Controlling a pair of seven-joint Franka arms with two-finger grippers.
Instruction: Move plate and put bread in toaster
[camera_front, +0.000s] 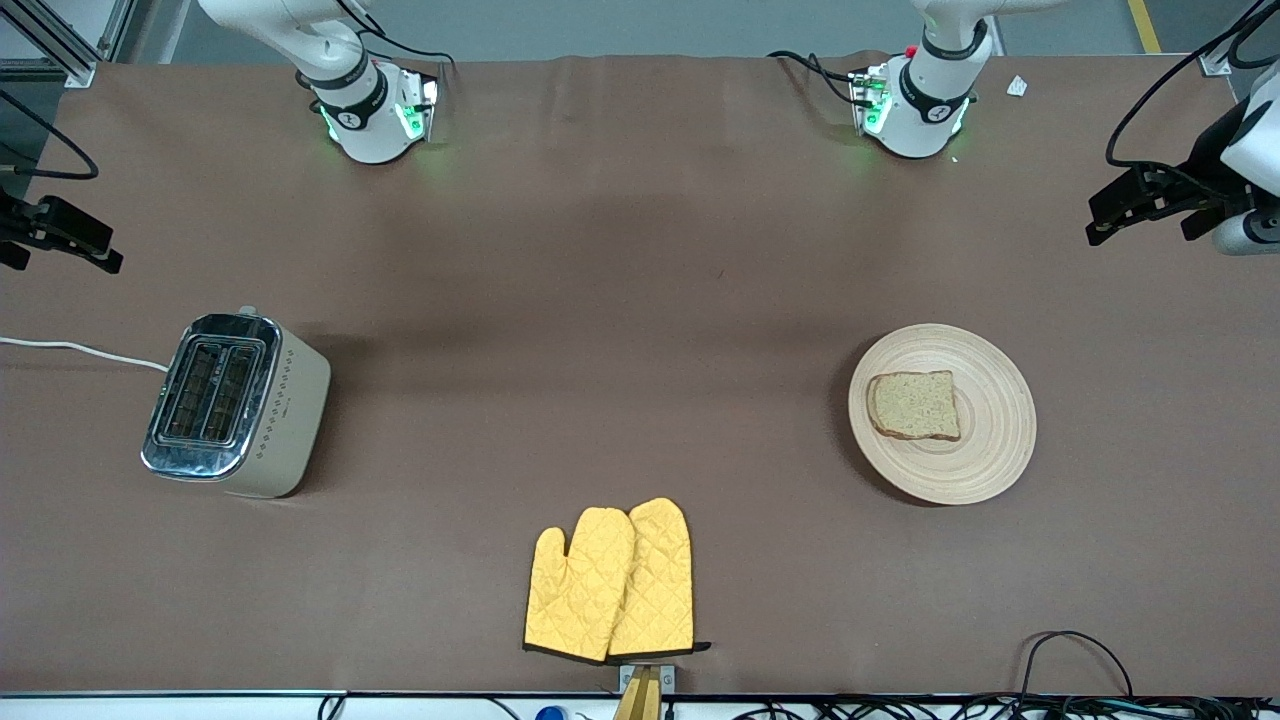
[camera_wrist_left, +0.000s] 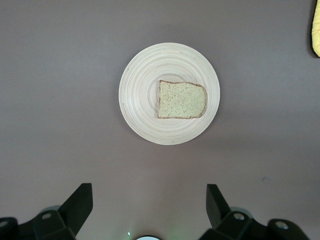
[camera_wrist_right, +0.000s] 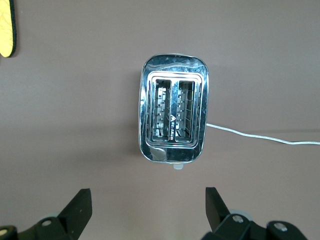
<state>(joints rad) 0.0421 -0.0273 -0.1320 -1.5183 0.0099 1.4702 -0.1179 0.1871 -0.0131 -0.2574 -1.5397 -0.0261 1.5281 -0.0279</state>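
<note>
The pale wooden plate (camera_front: 992, 445) lies toward the left arm's end of the table, with the slice of brown bread (camera_front: 915, 405) flat on it. The cream toaster (camera_front: 235, 405) with a chrome top stands toward the right arm's end, and both its slots are empty. My left gripper (camera_wrist_left: 148, 199) hangs open high over the bare table beside the plate (camera_wrist_left: 140, 95) and bread (camera_wrist_left: 181, 99), holding nothing. My right gripper (camera_wrist_right: 148, 200) hangs open high over the table beside the toaster (camera_wrist_right: 173, 117), also empty. In the front view both hands show only at the edges of the picture.
A pair of yellow quilted oven mitts (camera_front: 612, 580) lies near the table's front edge, midway between toaster and plate. The toaster's white cord (camera_front: 80, 350) runs off the right arm's end of the table. Black cables (camera_front: 1080, 660) loop at the front edge.
</note>
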